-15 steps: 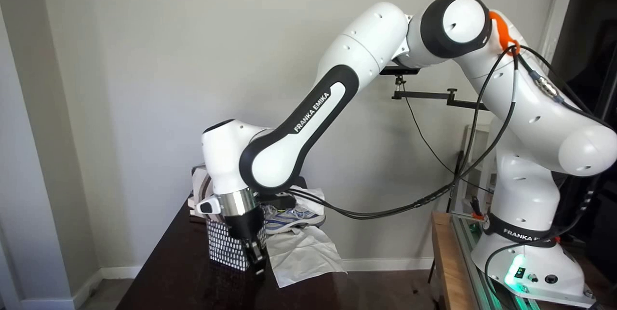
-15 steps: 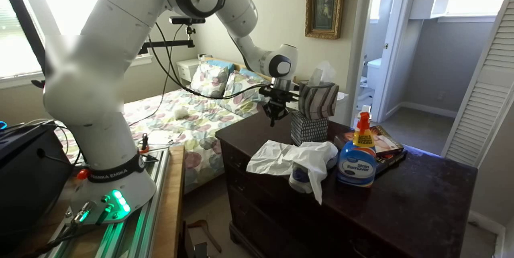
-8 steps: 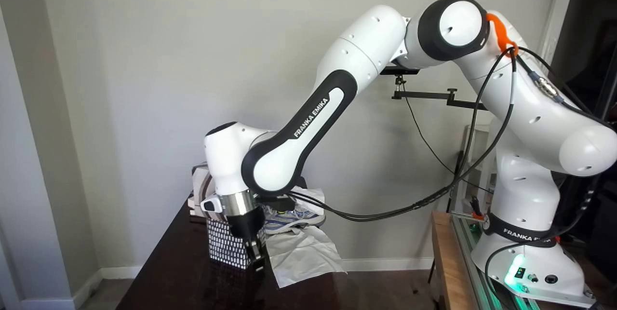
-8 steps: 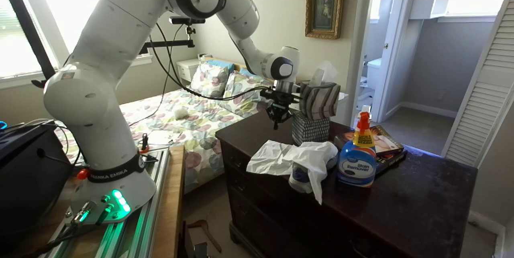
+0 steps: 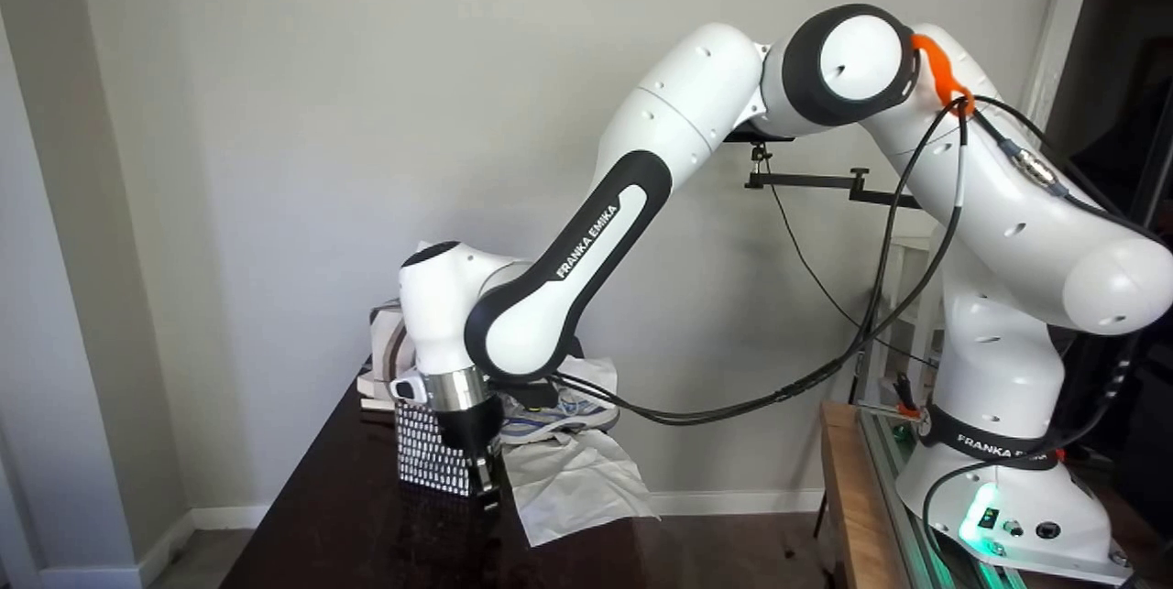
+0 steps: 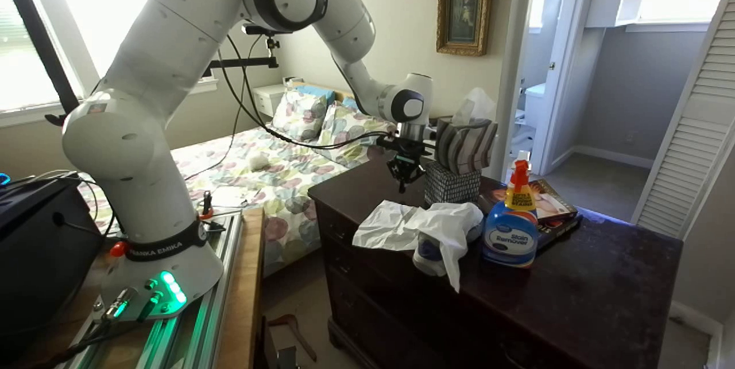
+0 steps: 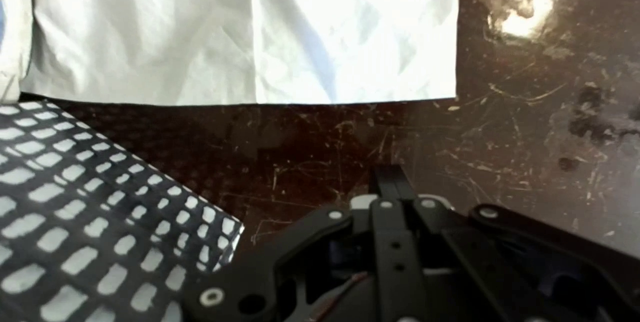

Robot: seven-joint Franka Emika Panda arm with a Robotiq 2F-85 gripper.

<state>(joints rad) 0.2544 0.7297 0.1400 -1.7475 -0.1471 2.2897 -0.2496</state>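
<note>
The end effector (image 7: 394, 177), its jaws pressed together, hangs over the dresser (image 6: 597, 283) just beside a black-and-white patterned box (image 7: 110, 217). A striped tissue box (image 6: 466, 145) rests on that box; near them, a white sheet (image 6: 383, 226) partly covers a shoe (image 6: 428, 261) and spreads onto the dresser

In an exterior view, the arm (image 5: 609, 218) extends from its base (image 5: 1008, 507) at lower right, arches, and slopes down left of centre, wrist (image 5: 455, 389) pointing downward; the gripper (image 7: 393, 178) is closed, fingertips (image 7: 381, 183) together, below centre in the wrist view
</note>
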